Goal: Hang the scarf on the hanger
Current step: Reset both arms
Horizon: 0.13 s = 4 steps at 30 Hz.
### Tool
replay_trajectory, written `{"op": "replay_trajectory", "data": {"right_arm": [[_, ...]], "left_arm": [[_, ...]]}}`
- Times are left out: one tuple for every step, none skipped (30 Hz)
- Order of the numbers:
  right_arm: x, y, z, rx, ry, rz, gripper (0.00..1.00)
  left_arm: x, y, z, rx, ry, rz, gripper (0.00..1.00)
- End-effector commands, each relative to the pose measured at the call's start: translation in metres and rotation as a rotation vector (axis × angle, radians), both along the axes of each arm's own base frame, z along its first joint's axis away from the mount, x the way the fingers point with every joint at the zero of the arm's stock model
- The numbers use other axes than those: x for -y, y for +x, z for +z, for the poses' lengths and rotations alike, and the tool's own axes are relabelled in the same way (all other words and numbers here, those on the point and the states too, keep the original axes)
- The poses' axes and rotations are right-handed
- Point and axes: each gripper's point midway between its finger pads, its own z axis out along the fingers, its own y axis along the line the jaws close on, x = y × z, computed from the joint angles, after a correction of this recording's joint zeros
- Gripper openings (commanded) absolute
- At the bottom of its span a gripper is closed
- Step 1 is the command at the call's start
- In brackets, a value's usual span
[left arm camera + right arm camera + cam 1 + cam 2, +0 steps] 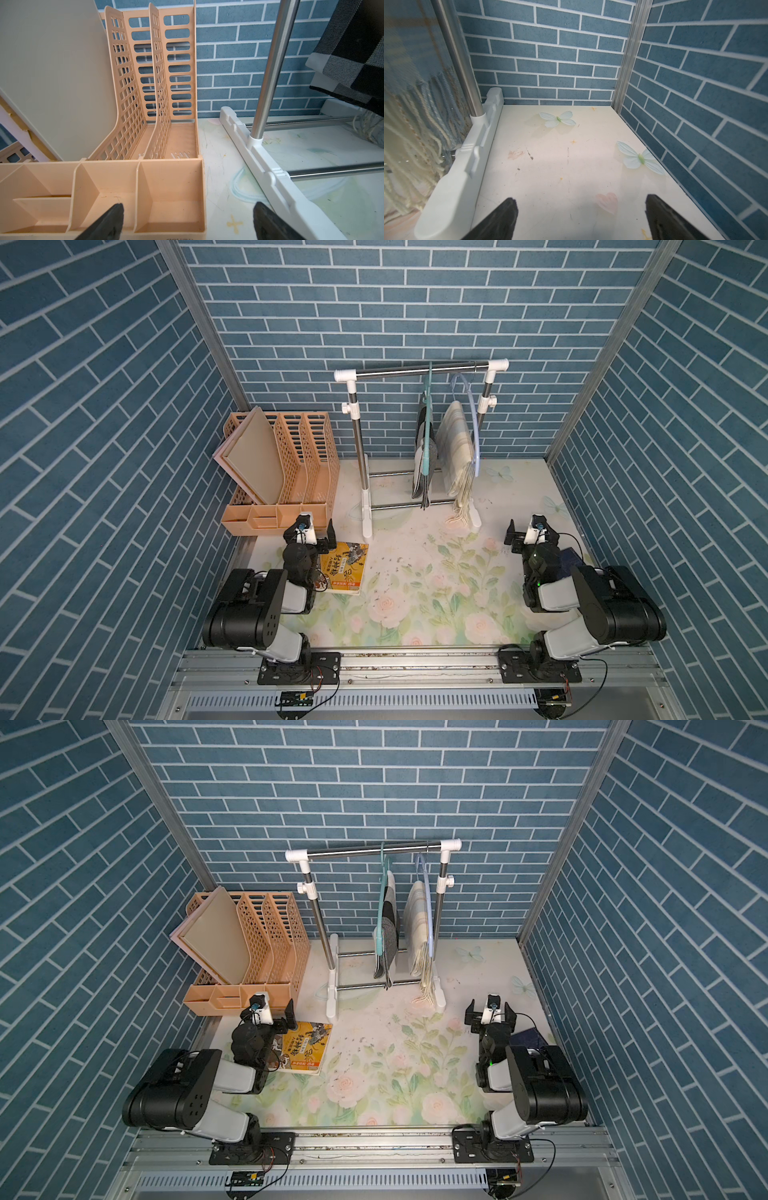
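Two scarves hang from the metal rail of a clothes rack [415, 371] at the back of the table. A black-and-grey checked scarf [424, 472] is draped over a teal hanger [427, 435]. To its right, a cream-and-blue striped scarf [457, 448] with a fringe hangs on a pale blue hanger [473, 418]; the fringe reaches the table. My left gripper [309, 531] is open and empty in front of the organizer. My right gripper [532, 531] is open and empty, to the right of the rack's right foot. The checked scarf [353, 52] and the striped scarf [411, 83] show at the edges of the wrist views.
A peach file organizer [278, 472] holding beige boards stands at the back left. A yellow book [343, 566] lies beside the left arm. A dark blue object [571, 560] sits partly hidden behind the right arm. The rack's white foot [270, 166] is close to the left gripper.
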Motion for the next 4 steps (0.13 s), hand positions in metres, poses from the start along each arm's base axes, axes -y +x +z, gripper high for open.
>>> {"op": "replay_trajectory", "data": {"right_arm": [[0.0001,0.0037,0.0031,0.012,0.030,0.000,1.00],[-0.0003,0.0037,0.0029,0.011,0.030,0.001,1.00],[-0.0002,0.0036,0.0027,0.011,0.030,0.000,1.00],[-0.0003,0.0035,0.0026,0.010,0.030,0.001,1.00]], "left_arm": [[-0.0015,0.0067,-0.0004,-0.012,-0.009,-0.016,1.00],[-0.0026,0.0069,-0.0006,-0.013,-0.017,-0.020,1.00],[-0.0029,0.0073,-0.0006,-0.014,-0.020,-0.022,1.00],[-0.0031,0.0067,-0.0002,-0.011,-0.021,-0.022,1.00]]}}
